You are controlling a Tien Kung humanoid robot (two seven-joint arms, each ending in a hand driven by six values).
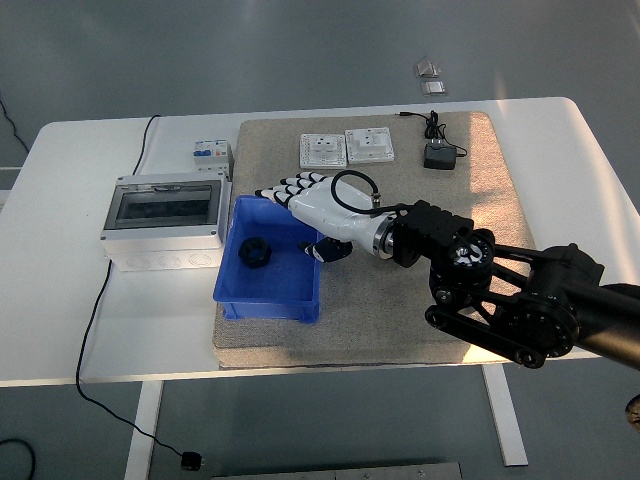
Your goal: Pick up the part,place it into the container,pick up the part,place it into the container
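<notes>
Small black round part (255,252) lay in blue plastic bin (240,300), frame centre-left. White right hand (318,205) hovered above, fingers extended, empty. Next: probably fetching another part.

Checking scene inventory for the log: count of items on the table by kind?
Blue container: 1
Black part in it: 1
White socket plates: 2
Black power adapter: 1
Grey enclosure box: 1
Circuit breaker: 1
Mat: 1
Total: 8

Small black round part (255,252) sits flat inside my blue container (268,303), toward its left side.
</notes>
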